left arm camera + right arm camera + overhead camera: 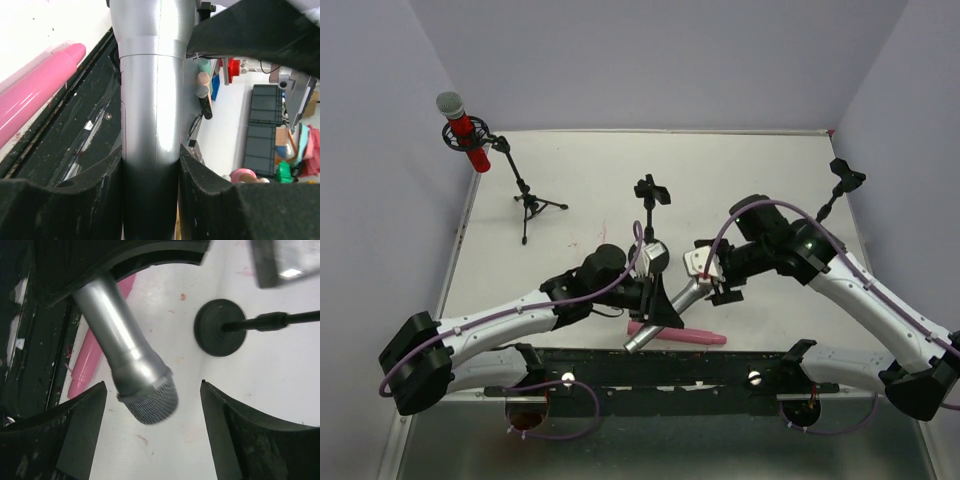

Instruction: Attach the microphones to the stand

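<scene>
While the left gripper (663, 298) clamps its fingers (210, 200) against both sides of the silver-grey microphone (645, 335), the right gripper (152, 385) stands released, its fingers flanking the mesh head without touching it. In the top view, this microphone slants above the table (740, 180) near 6 o'clock. The pink microphone (690, 337) lies flat just beside it, by the near edge. At 10 o'clock, the red microphone (470, 135) sits in the mount of the tripod stand (525, 195).

You are seeing a silver-grey stick microphone (125, 350) with a mesh head slanting down between the right gripper's (152, 385) black fingers (80, 430), which are standing wide and touching neither side. Behind it a glossy pink microphone (87, 365) is lying on the white table (165, 450), and a round black stand base (220, 327) is sitting further right.
</scene>
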